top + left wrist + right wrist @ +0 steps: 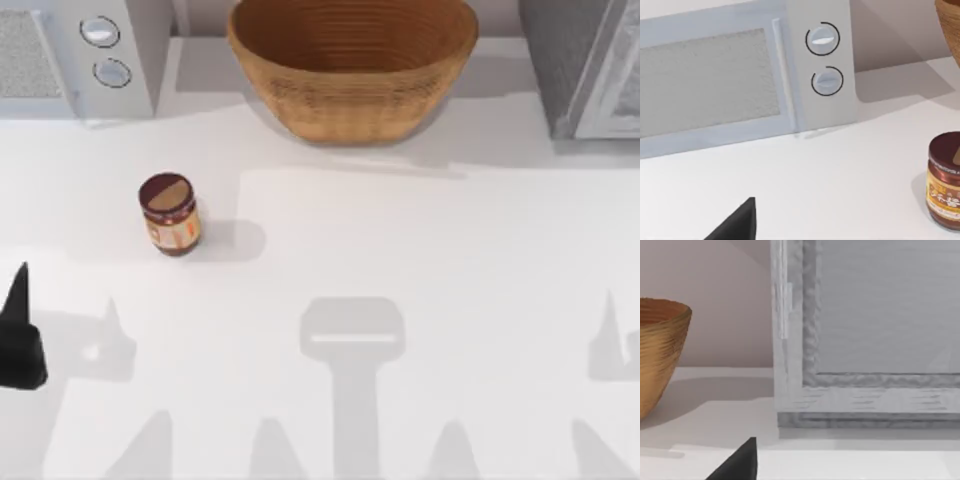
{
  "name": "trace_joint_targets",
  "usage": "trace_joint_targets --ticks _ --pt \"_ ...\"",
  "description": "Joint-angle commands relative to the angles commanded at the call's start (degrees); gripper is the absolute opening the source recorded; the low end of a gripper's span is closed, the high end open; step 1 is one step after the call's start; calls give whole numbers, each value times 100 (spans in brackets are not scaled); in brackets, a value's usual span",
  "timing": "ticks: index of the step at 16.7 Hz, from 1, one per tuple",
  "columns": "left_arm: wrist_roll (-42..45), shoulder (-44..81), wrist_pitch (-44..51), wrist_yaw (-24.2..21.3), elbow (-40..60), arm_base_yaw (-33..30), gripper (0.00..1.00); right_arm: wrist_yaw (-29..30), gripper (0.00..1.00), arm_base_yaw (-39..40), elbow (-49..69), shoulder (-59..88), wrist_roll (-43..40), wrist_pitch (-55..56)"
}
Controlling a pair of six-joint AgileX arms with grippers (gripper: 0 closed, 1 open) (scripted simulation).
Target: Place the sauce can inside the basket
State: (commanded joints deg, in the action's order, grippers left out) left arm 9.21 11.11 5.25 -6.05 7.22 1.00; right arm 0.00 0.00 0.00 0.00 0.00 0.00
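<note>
Sauce can stands upright on the white table, left half of the top view, dark maroon lid up, orange and white label facing the near side. It casts a shadow to its right. Nothing touches it.

Basket sits at the far edge, about centre of the table, well apart from the can, up and to the right of it. Tan ribbed walls, wide rim, inside looks bare.

Left gripper is at the table's left edge, near side; a black pointed finger and dark body show there. It lies below and left of the can, clear gap between them, no contact. Cannot tell if its fingers are apart or together. In the left wrist view one black fingertip pokes in, with the can off to the side on the table and a slice of the basket in the corner.

White microwave with two round dials sits at the far left, behind the can; also in the left wrist view.

Grey cabinet-like box at far right. Right wrist view faces it, with the basket beside it and a black fingertip at the edge; that gripper's state cannot be told
</note>
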Motion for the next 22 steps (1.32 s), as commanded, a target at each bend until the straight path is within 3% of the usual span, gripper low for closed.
trace_joint_targets --ticks 6,17,22 --pt "2210 2664 1251 -1453 1737 230 100 0 100 0 0 0 0 0" --pt "7464 9035 4234 -4925 5862 788 100 0 100 0 0 0 0 0" --pt "9458 11470 5368 -6244 7426 1001 100 0 100 0 0 0 0 0"
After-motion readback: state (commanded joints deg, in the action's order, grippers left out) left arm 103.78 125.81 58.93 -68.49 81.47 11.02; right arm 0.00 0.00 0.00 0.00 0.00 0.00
